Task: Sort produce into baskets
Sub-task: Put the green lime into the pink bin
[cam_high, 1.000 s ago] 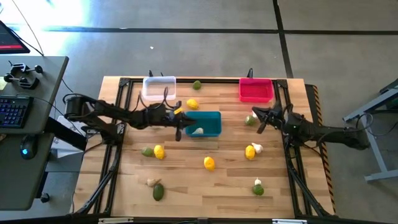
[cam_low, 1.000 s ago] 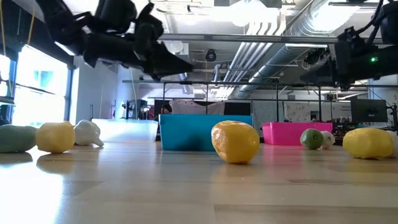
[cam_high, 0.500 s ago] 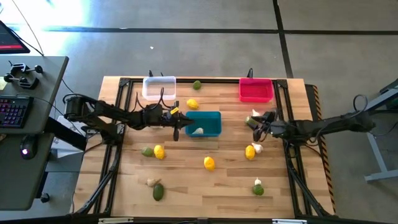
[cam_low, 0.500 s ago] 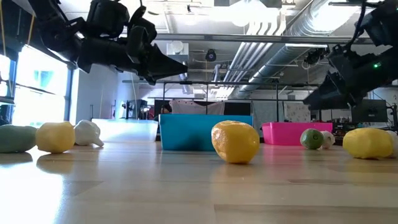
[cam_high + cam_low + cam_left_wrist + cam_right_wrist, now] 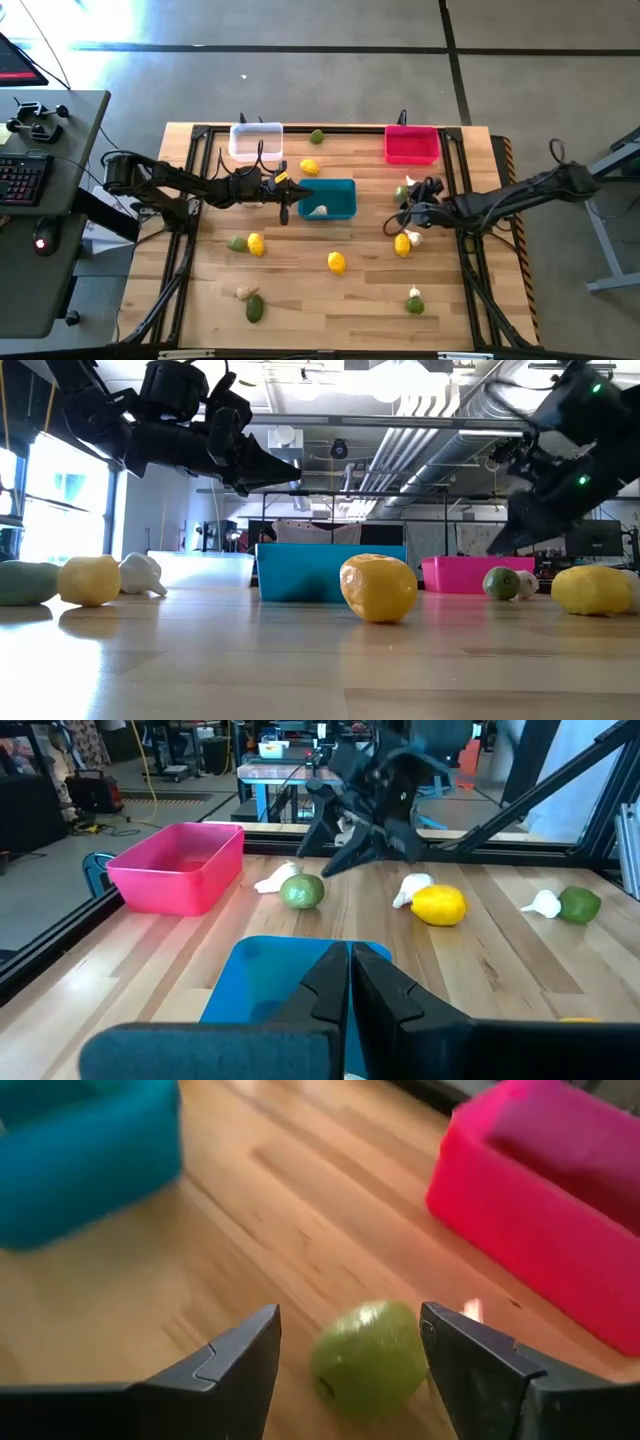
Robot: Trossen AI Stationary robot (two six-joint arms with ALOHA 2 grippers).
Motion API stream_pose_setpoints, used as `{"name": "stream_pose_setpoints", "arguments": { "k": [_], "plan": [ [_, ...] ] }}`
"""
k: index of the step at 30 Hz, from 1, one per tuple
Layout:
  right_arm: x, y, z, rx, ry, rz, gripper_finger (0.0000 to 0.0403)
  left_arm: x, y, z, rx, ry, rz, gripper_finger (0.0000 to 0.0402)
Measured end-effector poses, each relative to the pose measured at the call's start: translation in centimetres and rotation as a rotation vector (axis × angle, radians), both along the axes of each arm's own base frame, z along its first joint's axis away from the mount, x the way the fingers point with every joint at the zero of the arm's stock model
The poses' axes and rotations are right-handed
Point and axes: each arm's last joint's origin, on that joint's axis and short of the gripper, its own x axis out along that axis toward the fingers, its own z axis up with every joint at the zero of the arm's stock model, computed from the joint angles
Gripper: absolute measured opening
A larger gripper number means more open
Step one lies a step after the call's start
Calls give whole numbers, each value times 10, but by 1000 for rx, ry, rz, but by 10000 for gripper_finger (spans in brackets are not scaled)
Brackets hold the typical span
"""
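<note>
We see right gripper [image 5: 345, 1355] spread open around green fruit [image 5: 368, 1357] | left gripper [image 5: 350, 982] closed, empty, over teal basket [image 5: 262, 982]

Bare wood and a garlic bulb ring the green fruit [image 5: 368, 1357]; pink basket [image 5: 545, 1250] near.

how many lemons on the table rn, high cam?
4. One lemon near the white basket, one front-left by a green fruit, one mid-front, one below the right hand. None looks hidden.

left gripper [image 5: 350, 982] fingers pressed together, right gripper [image 5: 350, 1355] fingers spread wide
</note>
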Motion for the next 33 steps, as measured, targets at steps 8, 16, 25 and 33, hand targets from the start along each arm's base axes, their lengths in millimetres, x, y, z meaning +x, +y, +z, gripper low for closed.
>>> {"name": "stream_pose_setpoints", "arguments": {
  "k": [8, 16, 25, 33],
  "plan": [
    [13, 1, -17, -2, 108, -37, 232, 0, -1, 0, -10, 0, -3, 3],
    [21, 2, -27, -14, 130, -41, 228, 0, -1, 0, -18, -1, -1, 3],
    [21, -3, -29, 7, 137, -69, 165, 0, -1, 0, -21, -1, -1, 3],
    [36, -1, -10, 95, 151, -7, 94, 0, -2, 0, -31, 1, -3, 3]
  ]
}}
